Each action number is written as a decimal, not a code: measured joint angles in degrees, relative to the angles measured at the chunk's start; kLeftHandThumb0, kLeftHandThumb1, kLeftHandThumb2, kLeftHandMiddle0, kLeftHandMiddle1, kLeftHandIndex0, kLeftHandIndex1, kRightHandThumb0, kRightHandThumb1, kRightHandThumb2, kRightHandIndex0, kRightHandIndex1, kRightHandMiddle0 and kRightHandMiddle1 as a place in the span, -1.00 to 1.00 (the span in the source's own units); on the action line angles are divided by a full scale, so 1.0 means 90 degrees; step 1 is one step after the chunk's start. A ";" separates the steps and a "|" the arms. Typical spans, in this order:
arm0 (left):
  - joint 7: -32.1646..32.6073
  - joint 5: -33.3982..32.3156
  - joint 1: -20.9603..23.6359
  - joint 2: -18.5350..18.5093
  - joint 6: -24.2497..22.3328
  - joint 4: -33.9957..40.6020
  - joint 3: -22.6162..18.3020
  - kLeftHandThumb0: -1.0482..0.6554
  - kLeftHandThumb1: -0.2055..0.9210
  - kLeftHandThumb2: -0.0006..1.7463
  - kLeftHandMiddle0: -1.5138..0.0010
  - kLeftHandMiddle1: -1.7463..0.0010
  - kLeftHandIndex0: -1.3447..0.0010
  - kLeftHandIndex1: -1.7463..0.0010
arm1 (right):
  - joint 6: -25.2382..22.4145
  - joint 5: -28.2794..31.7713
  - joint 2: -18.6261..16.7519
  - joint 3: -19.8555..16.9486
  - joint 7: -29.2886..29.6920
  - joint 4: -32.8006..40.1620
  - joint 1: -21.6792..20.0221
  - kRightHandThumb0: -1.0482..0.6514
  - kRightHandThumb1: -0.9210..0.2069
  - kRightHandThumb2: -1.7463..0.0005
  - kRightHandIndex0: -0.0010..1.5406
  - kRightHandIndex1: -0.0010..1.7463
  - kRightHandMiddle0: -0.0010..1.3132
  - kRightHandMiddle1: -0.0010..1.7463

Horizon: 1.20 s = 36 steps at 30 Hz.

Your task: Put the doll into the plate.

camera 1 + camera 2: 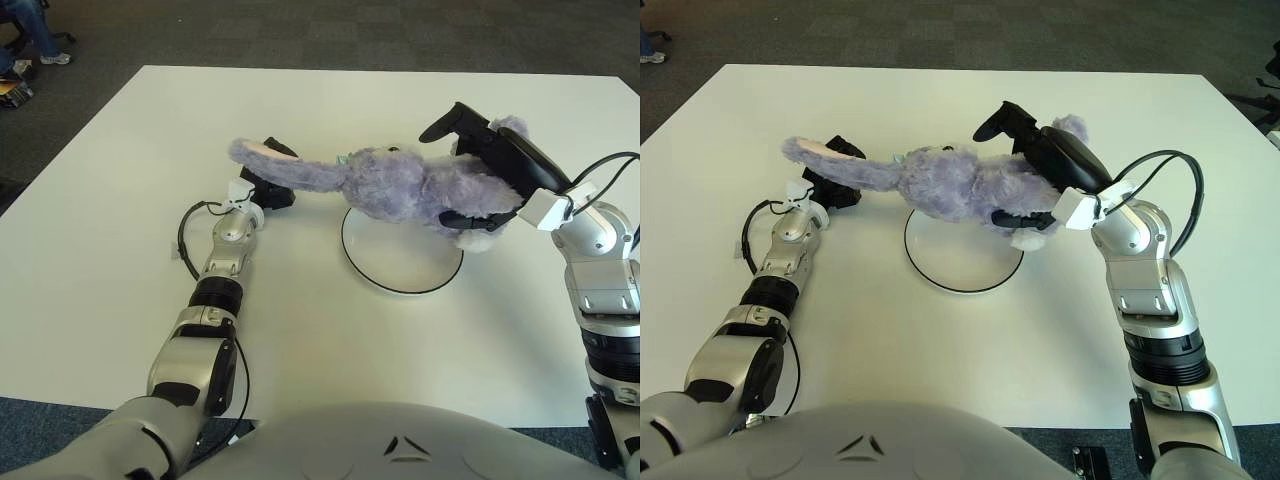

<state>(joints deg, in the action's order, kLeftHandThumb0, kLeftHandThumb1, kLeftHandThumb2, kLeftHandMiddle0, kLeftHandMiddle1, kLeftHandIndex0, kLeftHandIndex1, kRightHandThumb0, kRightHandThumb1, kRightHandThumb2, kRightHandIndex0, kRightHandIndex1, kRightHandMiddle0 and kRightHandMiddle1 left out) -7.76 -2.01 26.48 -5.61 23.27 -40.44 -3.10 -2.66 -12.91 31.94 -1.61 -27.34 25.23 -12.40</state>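
Above plate (402, 262) | right hand (484, 160) pinching doll (400, 186) | left hand (268, 186) under ear, grip unclear

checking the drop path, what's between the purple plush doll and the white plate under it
Nothing: the purple plush doll, gripped by the right robot hand, hangs over the white round plate, whose surface shows bare in both eye views.

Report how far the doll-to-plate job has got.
Done: the right hand has the purple doll grasped. In hand: the doll is held over the white plate's far rim, one long ear reaching past the left hand. Left: lower and release it.
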 measured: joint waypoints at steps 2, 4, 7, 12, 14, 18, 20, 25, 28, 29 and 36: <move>0.0000 0.0000 -0.0004 0.0001 -0.0006 0.0012 0.0000 -0.27 0.23 0.26 -0.58 -1.00 0.29 -1.00 | -0.0103 0.0197 0.0002 -0.0042 -0.0127 0.0012 0.0000 -0.29 0.29 -0.19 -0.06 1.00 -1.00 0.19; 0.0000 0.0001 -0.0010 0.0000 -0.0010 0.0022 0.0000 -0.27 0.22 0.27 -0.59 -1.00 0.28 -1.00 | -0.0184 0.0400 0.0012 -0.0078 -0.0249 0.0012 -0.0007 -0.33 0.27 -0.18 -0.33 1.00 -1.00 0.15; 0.0000 0.0001 -0.0016 0.0000 -0.0012 0.0029 -0.0002 -0.27 0.22 0.27 -0.60 -1.00 0.28 -1.00 | -0.0282 0.0615 0.0058 -0.0101 -0.0403 0.0013 -0.0037 -0.39 0.24 -0.15 -0.46 1.00 -1.00 0.10; 0.0000 0.0002 -0.0018 0.0000 -0.0012 0.0031 -0.0002 -0.27 0.22 0.27 -0.60 -1.00 0.28 -1.00 | -0.0372 0.0770 0.0147 -0.0134 -0.0550 0.0017 -0.0127 -0.41 0.20 -0.13 -0.63 0.65 -1.00 0.04; 0.0000 0.0002 -0.0019 -0.0001 -0.0012 0.0030 -0.0002 -0.27 0.22 0.27 -0.59 -1.00 0.28 -1.00 | -0.0375 0.0972 0.0148 -0.0166 -0.0633 0.0016 -0.0171 -0.41 0.19 -0.12 -0.70 0.52 -1.00 0.01; 0.0000 0.0002 -0.0018 0.0003 -0.0011 0.0032 0.0000 -0.27 0.21 0.27 -0.58 -1.00 0.28 -1.00 | -0.0697 0.1548 0.0216 -0.0238 -0.0987 0.0068 -0.0291 -0.35 0.21 -0.12 -0.80 0.36 -1.00 -0.06; 0.0000 0.0002 -0.0018 0.0006 -0.0012 0.0034 0.0002 -0.27 0.21 0.28 -0.57 -1.00 0.28 -1.00 | -0.0888 0.1749 0.0300 -0.0268 -0.1114 0.0122 -0.0318 -0.34 0.22 -0.12 -0.84 0.27 -1.00 -0.07; 0.0000 0.0002 -0.0018 0.0009 -0.0014 0.0038 0.0003 -0.27 0.21 0.28 -0.57 -1.00 0.28 -1.00 | -0.1229 0.2001 0.0428 -0.0370 -0.1185 0.0272 -0.0334 -0.32 0.27 -0.15 -0.92 -0.16 -1.00 -0.11; 0.0000 0.0001 -0.0019 0.0007 -0.0014 0.0037 0.0002 -0.27 0.21 0.28 -0.57 -1.00 0.28 -1.00 | -0.1345 0.2007 0.0557 -0.0386 -0.1198 0.0360 -0.0352 -0.28 0.30 -0.17 -0.94 -0.27 -1.00 -0.16; 0.0000 0.0001 -0.0019 0.0007 -0.0014 0.0035 0.0002 -0.27 0.21 0.28 -0.57 -1.00 0.28 -1.00 | -0.1367 0.2004 0.0590 -0.0389 -0.1197 0.0380 -0.0358 -0.27 0.32 -0.18 -0.95 -0.35 -1.00 -0.18; -0.0003 -0.0001 -0.0019 0.0007 -0.0012 0.0032 0.0000 -0.27 0.22 0.27 -0.57 -1.00 0.28 -1.00 | -0.1481 0.1985 0.0809 -0.0392 -0.1197 0.0525 -0.0374 -0.27 0.35 -0.19 -0.99 -0.53 -1.00 -0.24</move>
<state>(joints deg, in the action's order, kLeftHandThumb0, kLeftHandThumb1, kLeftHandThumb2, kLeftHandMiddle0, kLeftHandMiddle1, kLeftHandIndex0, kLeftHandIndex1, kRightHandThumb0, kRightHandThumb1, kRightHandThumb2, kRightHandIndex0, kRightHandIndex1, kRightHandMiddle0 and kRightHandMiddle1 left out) -7.79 -2.01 26.30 -5.55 23.16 -40.16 -3.10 -15.99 4.96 39.22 -5.14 -38.12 29.95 -15.76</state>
